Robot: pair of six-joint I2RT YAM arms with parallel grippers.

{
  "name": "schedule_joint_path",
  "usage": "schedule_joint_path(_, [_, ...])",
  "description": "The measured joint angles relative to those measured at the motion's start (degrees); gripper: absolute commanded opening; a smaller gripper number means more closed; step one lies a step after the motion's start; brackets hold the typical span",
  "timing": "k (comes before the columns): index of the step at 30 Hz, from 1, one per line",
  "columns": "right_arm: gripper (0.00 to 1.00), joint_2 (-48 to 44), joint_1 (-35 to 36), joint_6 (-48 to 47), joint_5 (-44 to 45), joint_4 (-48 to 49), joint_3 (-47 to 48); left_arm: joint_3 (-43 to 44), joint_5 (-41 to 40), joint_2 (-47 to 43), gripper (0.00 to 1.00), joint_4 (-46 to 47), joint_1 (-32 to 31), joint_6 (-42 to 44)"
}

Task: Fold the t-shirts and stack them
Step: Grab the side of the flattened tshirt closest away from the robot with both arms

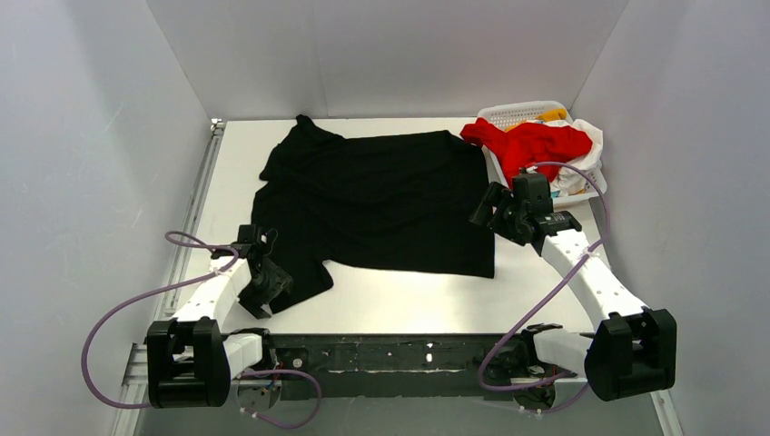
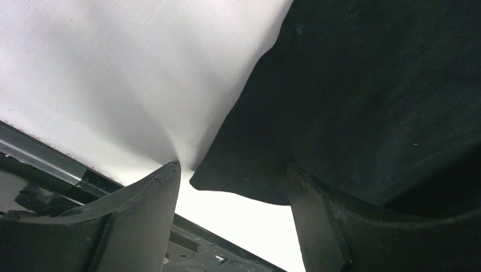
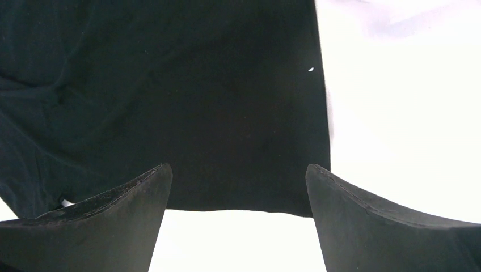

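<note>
black t-shirt (image 1: 390,195): 1 | red t-shirt (image 1: 536,143): 1 | basket (image 1: 511,113): 1

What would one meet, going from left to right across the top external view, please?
left gripper → black t-shirt → right gripper → red t-shirt

White lattice basket (image 1: 519,111) at the table's (image 1: 409,298) far right corner; pale walls (image 1: 381,54) around.
</note>
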Motion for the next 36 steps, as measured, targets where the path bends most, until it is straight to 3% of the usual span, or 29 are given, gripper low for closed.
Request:
schedule_joint_path(4, [0.96,-0.09,0.0,-0.26,1.25,-0.09,-0.09,-0.2,-0.07,0.09,0.58,0.31,0.0,-0.42])
schedule_joint_path(6, [0.95,-0.09,0.0,-0.37,1.51,-0.24,-0.13,-0.2,-0.24,0.44,0.48,0.24,0.0,-0.48])
schedule_joint_path(8, [0.95,-0.09,0.0,-0.39,1.7,-0.28,-0.31,-0.07,-0.24,0.94,0.34,0.31,0.02,-0.57])
schedule_joint_path(10, [0.96,-0.09,0.0,-0.39,1.86,-0.44,-0.42,0.26,0.07,1.7,0.04,0.5,0.02,-0.63])
schedule_joint_path(11, [0.95,-0.09,0.0,-0.39,1.9,-0.44,-0.42,0.46,0.39,2.12,0.0,0.72,0.02,-0.72])
schedule_joint_path(22, [0.91,-1.07,0.0,0.02,0.72,-3.8,-2.4,2.69,1.73,5.9,0.0,0.24,0.13,1.22])
schedule_joint_path(31, [0.73,-1.79,-0.02,3.72,-2.89,-6.91,-10.75,1.68,1.77,3.78,0.0,0.5,0.13,1.14])
schedule_joint_path(36, [0.7,0.68,-0.02,4.92,-3.54,-6.93,-11.78,1.07,1.7,2.54,0.0,0.7,0.13,0.72])
